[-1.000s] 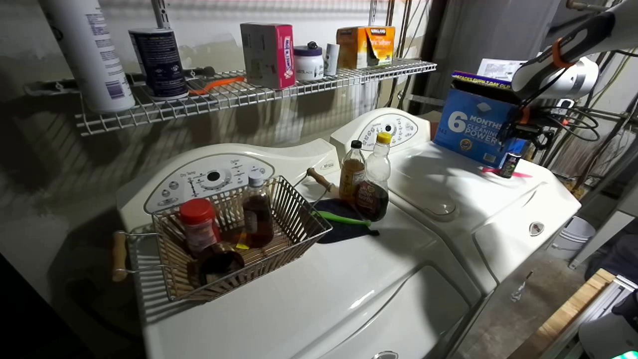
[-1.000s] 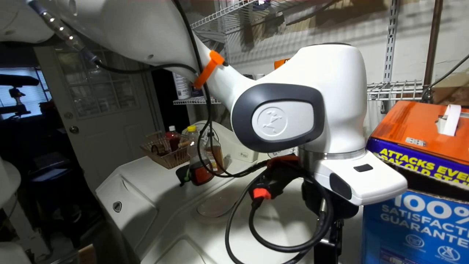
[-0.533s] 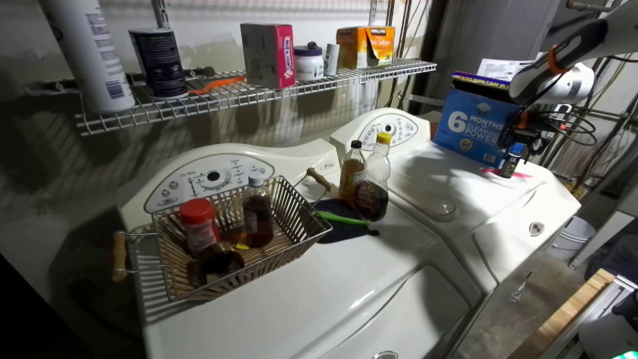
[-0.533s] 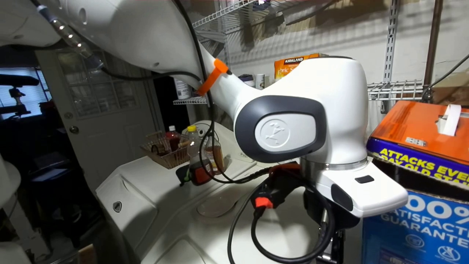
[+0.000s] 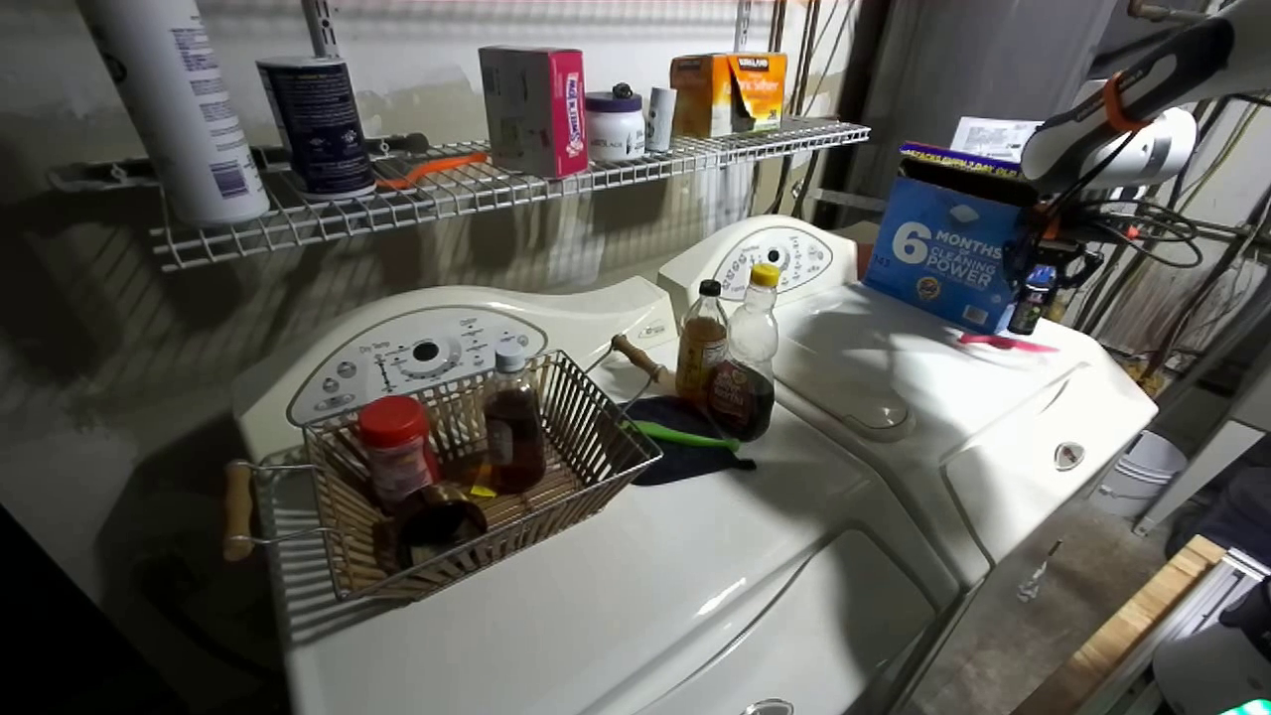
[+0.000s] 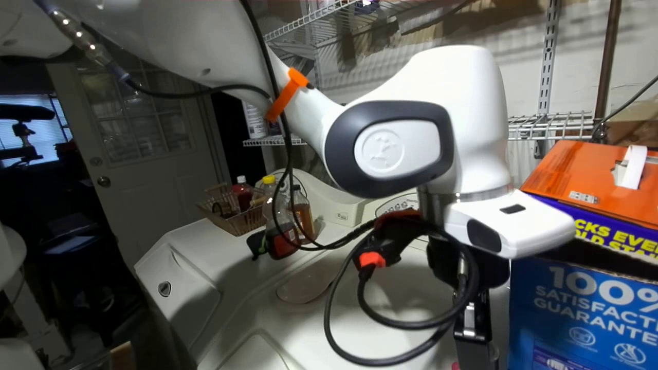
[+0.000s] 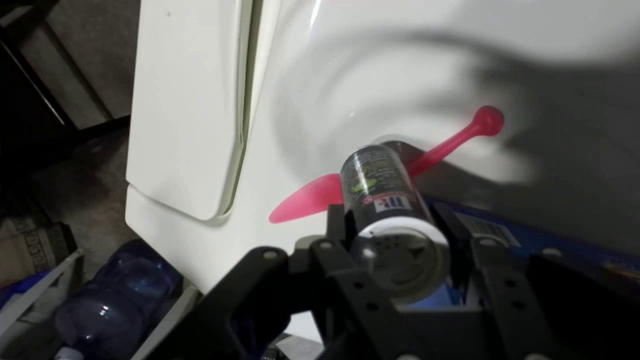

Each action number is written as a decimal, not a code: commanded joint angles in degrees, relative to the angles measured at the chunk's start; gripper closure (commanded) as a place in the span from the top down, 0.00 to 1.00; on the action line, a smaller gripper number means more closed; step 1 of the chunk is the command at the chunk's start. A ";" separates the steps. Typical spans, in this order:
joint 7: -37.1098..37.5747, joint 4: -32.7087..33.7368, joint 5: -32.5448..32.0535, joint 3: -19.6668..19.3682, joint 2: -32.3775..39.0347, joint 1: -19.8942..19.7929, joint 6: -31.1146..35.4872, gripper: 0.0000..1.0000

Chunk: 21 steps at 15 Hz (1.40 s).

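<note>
- Well, my hand point(image 7: 391, 215) is squeezed around the little jar point(image 7: 380, 185), so I think the grabbing part is done.
- The jar seems off the white washer point(image 5: 844, 343), over the pink tool point(image 7: 307, 200) and close to the blue box point(image 5: 938, 253).
- Putting it down and letting go are not done yet.

Wrist view: sides of spice jar point(image 7: 380, 185) partly covered by the hand point(image 7: 392, 220); fine print blurred, unreadable. Pink utensil point(image 7: 312, 197) hidden mid-length behind jar. Blue plastic bottle point(image 7: 120, 300) cropped at bottom edge. In an exterior view, hand's tip out of frame below; blue carton point(image 6: 581, 313) runs off right edge. In an exterior view, tall white canister point(image 5: 189, 129) loses its top to the frame; syrup bottle point(image 5: 742, 387) partly masks amber bottle point(image 5: 698, 348) behind it.
</note>
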 commanded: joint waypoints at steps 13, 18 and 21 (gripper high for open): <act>-8.65 -0.45 -8.22 13.19 -19.20 7.02 -10.88 0.45; -9.85 -0.52 -8.23 13.04 -19.24 6.81 -10.87 0.20; -15.41 6.58 0.61 13.56 -14.45 7.93 -9.86 0.20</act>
